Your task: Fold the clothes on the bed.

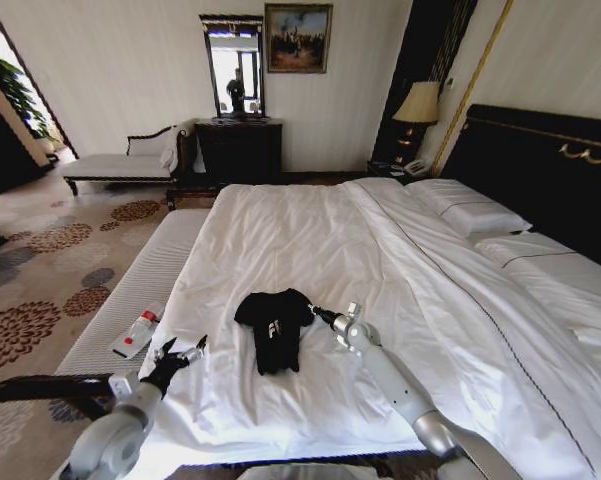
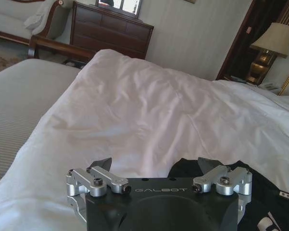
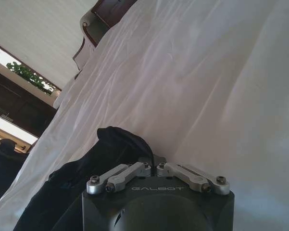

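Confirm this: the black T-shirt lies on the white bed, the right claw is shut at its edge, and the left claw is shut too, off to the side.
Not quite. The left claw is open; the left wrist view shows its fingers spread wide. The rest holds: the black T-shirt lies on the white bed, and the right claw is shut at its edge.

The T-shirt (image 1: 273, 328) lies on the bed (image 1: 310, 250), near its foot. The right gripper (image 1: 315, 313) sits at the shirt's right edge; the left gripper (image 1: 183, 352) is well apart to its left. A bench (image 1: 140, 290) runs along the bed's left side, a bottle (image 1: 138, 332) lying on it. Pillows (image 1: 475, 215) lie to the right.
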Controlling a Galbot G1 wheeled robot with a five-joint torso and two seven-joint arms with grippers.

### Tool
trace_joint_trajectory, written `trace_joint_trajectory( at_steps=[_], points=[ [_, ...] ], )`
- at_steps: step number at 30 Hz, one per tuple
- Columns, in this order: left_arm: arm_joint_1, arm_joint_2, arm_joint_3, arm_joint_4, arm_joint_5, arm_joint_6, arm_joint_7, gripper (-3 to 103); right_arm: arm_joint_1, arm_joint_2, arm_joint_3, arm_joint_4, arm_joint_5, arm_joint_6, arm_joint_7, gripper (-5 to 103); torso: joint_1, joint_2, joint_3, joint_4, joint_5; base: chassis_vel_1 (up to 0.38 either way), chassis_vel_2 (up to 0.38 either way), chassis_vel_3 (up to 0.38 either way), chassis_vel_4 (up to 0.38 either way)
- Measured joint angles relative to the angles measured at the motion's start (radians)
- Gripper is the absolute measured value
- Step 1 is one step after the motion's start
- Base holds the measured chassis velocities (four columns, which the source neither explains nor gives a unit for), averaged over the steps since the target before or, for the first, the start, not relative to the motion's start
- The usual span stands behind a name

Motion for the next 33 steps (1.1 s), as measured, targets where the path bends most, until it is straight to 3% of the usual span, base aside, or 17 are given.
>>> trace_joint_trajectory(
  at_steps=[2, 5, 7, 10, 12, 14, 21, 33],
  points=[
    [-0.040, 0.010, 0.030, 0.025, -0.023, 0.005, -0.003, 100, 0.001, 0.000, -0.001, 0.000, 0.000, -0.001, 0.002, 0, 0.000, 0.000, 0.000, 0.0002, 0.0001, 0.000, 0.000, 0.000, 0.000],
    [-0.213, 0.015, 0.180, 0.135, -0.049, 0.008, -0.001, 100, 0.007, -0.003, -0.007, -0.006, 0.002, -0.002, 0.006, 0, 0.000, 0.000, 0.000, 0.0003, 0.0002, 0.000, 0.000, 0.000, 0.000],
    [-0.269, 0.002, 0.232, 0.173, -0.052, 0.008, 0.004, 100, 0.009, -0.003, -0.010, -0.013, 0.002, -0.002, 0.006, 0, 0.000, 0.000, 0.000, 0.0002, 0.0004, 0.000, 0.000, 0.000, 0.000],
    [-0.404, -0.083, 0.376, 0.300, -0.072, 0.016, 0.016, 100, 0.015, -0.003, -0.019, -0.029, 0.001, -0.002, 0.011, 0, 0.000, 0.000, 0.000, 0.0002, 0.0000, 0.000, 0.000, 0.000, 0.000],
    [-0.424, -0.103, 0.398, 0.325, -0.078, 0.018, 0.016, 100, 0.016, -0.003, -0.021, -0.032, 0.000, -0.002, 0.013, 0, 0.000, 0.000, 0.000, 0.0003, 0.0003, 0.000, 0.000, 0.000, 0.000],
    [-0.485, -0.188, 0.473, 0.421, -0.092, 0.024, 0.023, 100, 0.023, -0.004, -0.030, -0.041, -0.001, -0.005, 0.020, 0, 0.000, 0.000, 0.000, 0.0001, 0.0001, 0.000, 0.000, 0.000, 0.000],
    [-0.481, -0.254, 0.493, 0.460, -0.112, 0.029, 0.034, 100, 0.034, -0.006, -0.033, -0.050, -0.004, -0.006, 0.025, 0, 0.000, 0.000, 0.000, 0.0003, 0.0003, 0.000, 0.000, 0.000, 0.000],
    [-0.511, -0.265, 0.463, 0.513, -0.137, 0.022, 0.061, 100, 0.036, -0.004, -0.033, -0.059, -0.012, -0.006, 0.022, 0, 0.000, 0.000, 0.000, 0.0004, 0.0000, 0.000, 0.000, 0.000, 0.000]
  ],
)
